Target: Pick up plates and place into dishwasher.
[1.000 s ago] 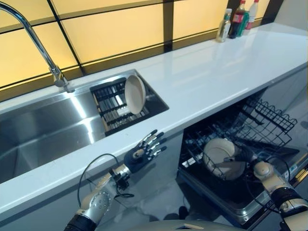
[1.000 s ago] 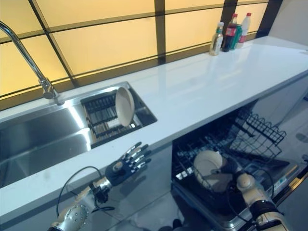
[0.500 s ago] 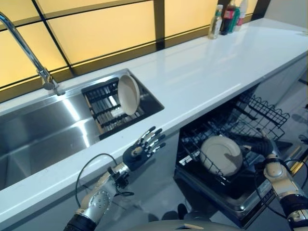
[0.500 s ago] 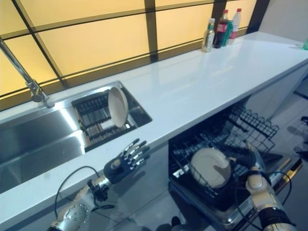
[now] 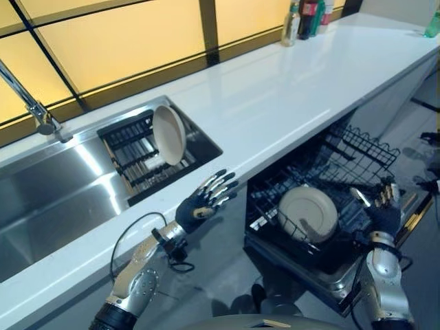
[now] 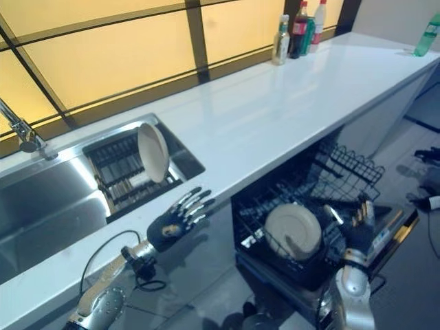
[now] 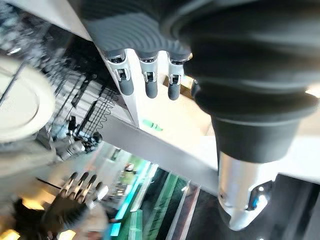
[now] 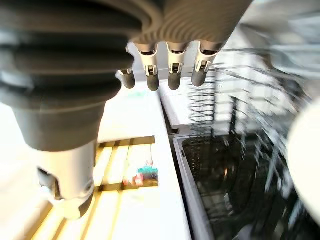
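The right hand [image 5: 382, 206], fingers straight and holding nothing, hangs over the outer edge of the pulled-out dishwasher rack [image 5: 357, 148], with one plate [image 5: 308, 214] standing among the wires just beside it toward the counter and open wire rack beyond. The left hand [image 5: 203, 203], fingers spread and empty, sits below the white countertop [image 5: 289, 89] edge; above and past it a second plate [image 5: 169, 134] leans upright on the dark sink rack [image 5: 134, 155], bottles [image 5: 302, 15] well apart at the counter's far end

Ahead of me a white worktop [image 5: 295, 89] carries bottles [image 5: 306, 12] at its far end; a steel sink [image 5: 62, 185] with a tap [image 5: 31, 103] lies left.
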Robot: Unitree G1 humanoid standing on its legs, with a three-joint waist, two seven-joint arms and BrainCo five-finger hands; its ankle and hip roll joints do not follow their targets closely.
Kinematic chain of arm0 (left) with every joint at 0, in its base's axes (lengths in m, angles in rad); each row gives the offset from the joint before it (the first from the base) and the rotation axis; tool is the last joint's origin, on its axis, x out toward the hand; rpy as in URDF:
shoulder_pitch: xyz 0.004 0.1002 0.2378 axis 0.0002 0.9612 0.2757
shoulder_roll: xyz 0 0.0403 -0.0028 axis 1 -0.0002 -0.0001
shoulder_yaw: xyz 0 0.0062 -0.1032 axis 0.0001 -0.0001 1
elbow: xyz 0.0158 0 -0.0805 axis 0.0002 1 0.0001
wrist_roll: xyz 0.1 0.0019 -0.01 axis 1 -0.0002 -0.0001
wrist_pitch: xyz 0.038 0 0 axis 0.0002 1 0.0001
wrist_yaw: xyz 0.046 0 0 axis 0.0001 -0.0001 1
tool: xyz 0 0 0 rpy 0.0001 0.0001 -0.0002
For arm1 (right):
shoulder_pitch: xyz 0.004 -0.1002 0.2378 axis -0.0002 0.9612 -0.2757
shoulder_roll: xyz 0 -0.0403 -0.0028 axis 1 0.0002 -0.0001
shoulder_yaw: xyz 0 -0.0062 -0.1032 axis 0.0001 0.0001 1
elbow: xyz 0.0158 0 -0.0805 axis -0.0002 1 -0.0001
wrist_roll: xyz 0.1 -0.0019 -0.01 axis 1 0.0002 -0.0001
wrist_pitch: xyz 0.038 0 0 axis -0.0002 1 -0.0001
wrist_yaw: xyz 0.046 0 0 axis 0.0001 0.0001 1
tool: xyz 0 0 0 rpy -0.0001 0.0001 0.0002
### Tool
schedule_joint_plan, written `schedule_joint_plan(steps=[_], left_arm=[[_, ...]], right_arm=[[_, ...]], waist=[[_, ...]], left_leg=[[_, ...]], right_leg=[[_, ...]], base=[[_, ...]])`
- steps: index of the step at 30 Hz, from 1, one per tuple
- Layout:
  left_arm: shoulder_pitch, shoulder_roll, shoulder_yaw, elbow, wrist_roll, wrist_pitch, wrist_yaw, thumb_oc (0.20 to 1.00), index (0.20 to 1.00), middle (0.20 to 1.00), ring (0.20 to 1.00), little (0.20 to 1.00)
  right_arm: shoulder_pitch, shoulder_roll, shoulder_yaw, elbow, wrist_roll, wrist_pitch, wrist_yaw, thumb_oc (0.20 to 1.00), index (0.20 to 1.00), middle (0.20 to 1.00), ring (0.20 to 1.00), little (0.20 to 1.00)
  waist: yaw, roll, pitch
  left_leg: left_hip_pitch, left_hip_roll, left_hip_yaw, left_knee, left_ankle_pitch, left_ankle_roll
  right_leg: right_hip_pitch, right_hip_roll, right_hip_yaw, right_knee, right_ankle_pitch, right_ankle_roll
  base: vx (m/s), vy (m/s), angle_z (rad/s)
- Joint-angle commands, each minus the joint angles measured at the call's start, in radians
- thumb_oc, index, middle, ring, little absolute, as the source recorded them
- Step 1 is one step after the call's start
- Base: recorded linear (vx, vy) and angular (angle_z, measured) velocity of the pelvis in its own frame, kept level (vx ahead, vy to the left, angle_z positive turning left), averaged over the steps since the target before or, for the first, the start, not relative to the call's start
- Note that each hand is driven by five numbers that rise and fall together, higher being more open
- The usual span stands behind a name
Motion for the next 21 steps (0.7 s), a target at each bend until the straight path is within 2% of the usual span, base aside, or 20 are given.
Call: schedule_joint_plan(steps=[1, 6, 8, 11, 14, 16, 18, 19, 21], left_arm=[[-0.141, 0.010, -0.020, -0.081, 0.152, -0.135, 0.130, 1.000, 1.000, 1.000, 1.000, 1.000], [-0.321, 0.065, 0.053, -0.096, 0.249, -0.151, 0.367, 1.000, 1.000, 1.000, 1.000, 1.000], [-0.356, 0.090, 0.102, -0.079, 0.401, -0.186, 0.478, 1.000, 1.000, 1.000, 1.000, 1.000], [-0.391, 0.173, 0.183, -0.033, 0.583, -0.223, 0.562, 1.000, 1.000, 1.000, 1.000, 1.000], [-0.432, 0.316, 0.230, 0.063, 0.778, -0.273, 0.631, 1.000, 1.000, 1.000, 1.000, 1.000], [-0.482, 0.441, 0.215, 0.132, 0.874, -0.260, 0.653, 1.000, 1.000, 1.000, 1.000, 1.000], [-0.544, 0.548, 0.178, 0.228, 0.911, -0.258, 0.679, 1.000, 1.000, 1.000, 1.000, 1.000], [-0.563, 0.568, 0.163, 0.253, 0.915, -0.259, 0.676, 1.000, 1.000, 1.000, 1.000, 1.000], [-0.641, 0.696, 0.080, 0.358, 1.025, -0.231, 0.655, 1.000, 1.000, 1.000, 1.000, 1.000]], right_arm=[[-0.034, 0.015, 0.022, -0.107, 0.165, -0.084, 0.090, 1.000, 1.000, 1.000, 1.000, 1.000], [-0.023, 0.016, 0.088, -0.132, 0.166, -0.025, 0.151, 1.000, 1.000, 1.000, 1.000, 1.000], [-0.014, 0.004, 0.112, -0.152, 0.165, 0.000, 0.194, 1.000, 1.000, 1.000, 1.000, 1.000], [0.000, -0.022, 0.120, -0.179, 0.191, 0.022, 0.249, 1.000, 1.000, 1.000, 1.000, 1.000], [-0.003, -0.057, 0.121, -0.188, 0.228, 0.037, 0.297, 1.000, 1.000, 1.000, 1.000, 1.000], [-0.008, -0.080, 0.116, -0.188, 0.239, 0.053, 0.317, 1.000, 1.000, 1.000, 1.000, 1.000], [-0.017, -0.095, 0.117, -0.173, 0.242, 0.067, 0.328, 1.000, 1.000, 1.000, 1.000, 1.000], [-0.020, -0.096, 0.117, -0.169, 0.241, 0.069, 0.329, 1.000, 1.000, 1.000, 1.000, 1.000], [-0.030, -0.120, 0.122, -0.158, 0.243, 0.082, 0.344, 1.000, 1.000, 1.000, 1.000, 1.000]], waist=[[-0.039, -0.019, -0.054], [-0.042, -0.023, -0.074], [-0.043, -0.028, -0.084], [-0.045, -0.032, -0.095], [-0.047, -0.029, -0.105], [-0.051, -0.023, -0.108], [-0.054, -0.014, -0.111], [-0.054, -0.014, -0.110], [-0.063, -0.001, -0.105]], left_leg=[[-0.090, -0.003, -0.031, 0.122, -0.046, 0.088], [-0.082, -0.014, -0.036, 0.098, -0.029, 0.085], [-0.078, -0.019, -0.042, 0.088, -0.023, 0.084], [-0.079, -0.023, -0.041, 0.086, -0.021, 0.082], [-0.075, -0.028, -0.039, 0.080, -0.022, 0.081], [-0.072, -0.032, -0.042, 0.074, -0.020, 0.081], [-0.069, -0.033, -0.038, 0.069, -0.017, 0.080], [-0.069, -0.033, -0.037, 0.068, -0.017, 0.079], [-0.063, -0.033, -0.030, 0.069, -0.021, 0.077]], right_leg=[[-0.033, -0.005, 0.034, 0.138, -0.029, 0.058], [-0.025, -0.006, 0.036, 0.132, -0.011, 0.066], [-0.027, -0.005, 0.038, 0.135, -0.006, 0.069], [-0.034, -0.002, 0.041, 0.145, -0.005, 0.069], [-0.040, -0.003, 0.043, 0.156, 0.000, 0.073], [-0.043, -0.005, 0.047, 0.160, 0.008, 0.078], [-0.046, -0.006, 0.052, 0.165, 0.014, 0.083], [-0.046, -0.007, 0.052, 0.165, 0.015, 0.084], [-0.044, -0.014, 0.054, 0.170, 0.024, 0.092]], base=[[-0.03, 0.062, -0.02], [-0.02, 0.035, -0.02], [0.00, 0.000, 0.00], [0.00, 0.000, 0.00], [0.00, 0.000, 0.00], [0.00, 0.000, 0.00], [0.00, 0.000, 0.00], [0.01, 0.031, 0.01], [0.02, 0.035, 0.02]])
